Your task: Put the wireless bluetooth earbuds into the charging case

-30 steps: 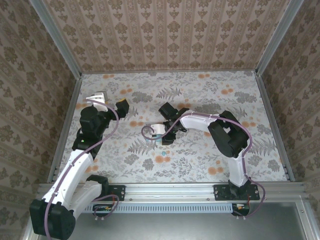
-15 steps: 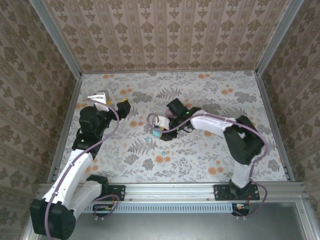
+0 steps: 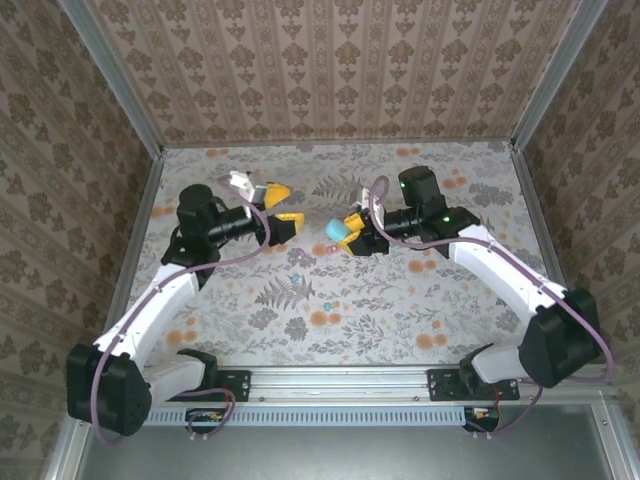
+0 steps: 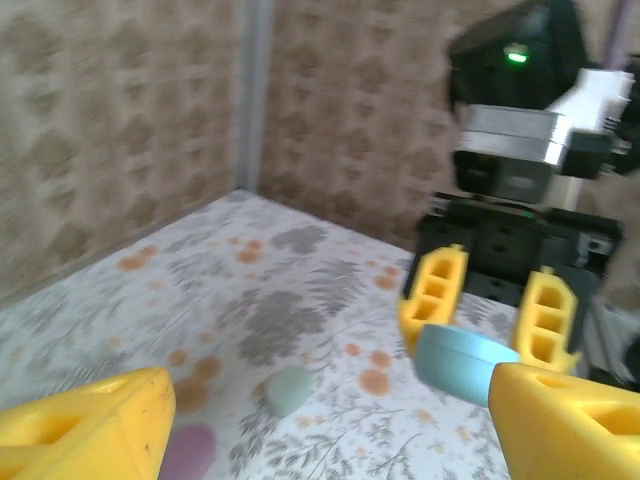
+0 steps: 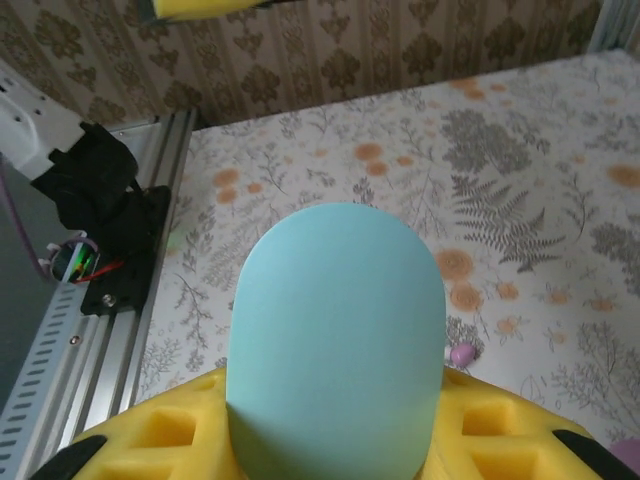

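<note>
My right gripper (image 3: 348, 236) is shut on a blue egg-shaped charging case (image 3: 334, 230), held closed above the table's middle. In the right wrist view the case (image 5: 338, 340) stands upright between the yellow fingers (image 5: 150, 440). A tiny pink earbud (image 5: 462, 352) lies on the table just beyond it. Two small bluish earbuds (image 3: 295, 277) (image 3: 325, 300) lie nearer the front. My left gripper (image 3: 281, 205) is open and empty, facing the right gripper (image 4: 490, 310) and the blue case (image 4: 462, 362) from the left.
A mint earbud (image 4: 288, 389) and a pinkish-purple earbud (image 4: 190, 450) lie on the floral table (image 3: 420, 320) below the left gripper. Patterned walls and metal rails (image 3: 130, 260) close in three sides; a slotted rail (image 3: 340, 380) runs along the front.
The right gripper has lifted the blue case off the table and swung it back and right. The left arm has swung right, towards the middle, so its open gripper faces the case.
</note>
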